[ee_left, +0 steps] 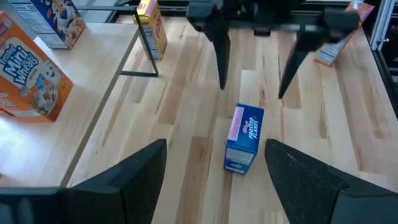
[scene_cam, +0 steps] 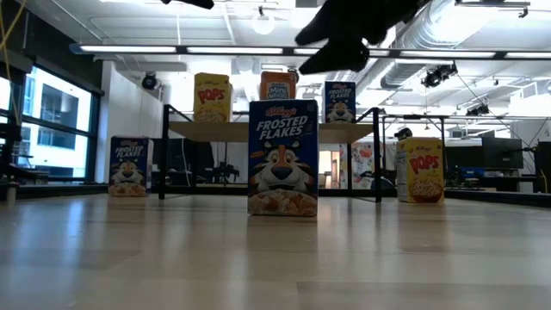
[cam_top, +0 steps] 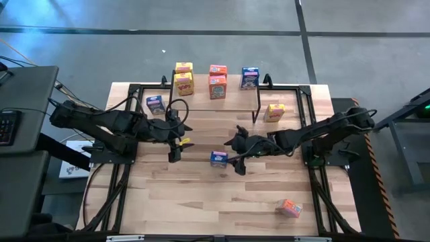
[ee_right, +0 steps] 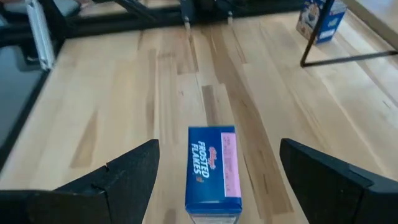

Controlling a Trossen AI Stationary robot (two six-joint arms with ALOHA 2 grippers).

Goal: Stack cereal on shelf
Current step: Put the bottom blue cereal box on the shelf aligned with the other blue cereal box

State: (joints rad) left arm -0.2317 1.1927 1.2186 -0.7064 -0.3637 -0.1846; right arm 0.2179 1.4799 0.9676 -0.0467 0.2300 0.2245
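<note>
Right pincer point(cam_top: 234, 158) spread above blue cereal box point(cam_top: 218, 158)

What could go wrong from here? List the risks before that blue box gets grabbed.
1. The blue Frosted Flakes box stands upright, apart from the other boxes on the table; the right gripper hangs open beside it, so a finger landing off-centre could tip it.
2. The left gripper, also open, faces the same box from the other side; the two arms might collide.
3. The shelf already holds boxes, such as the orange Mini-Wheats box; a careless placement could knock them.
</note>
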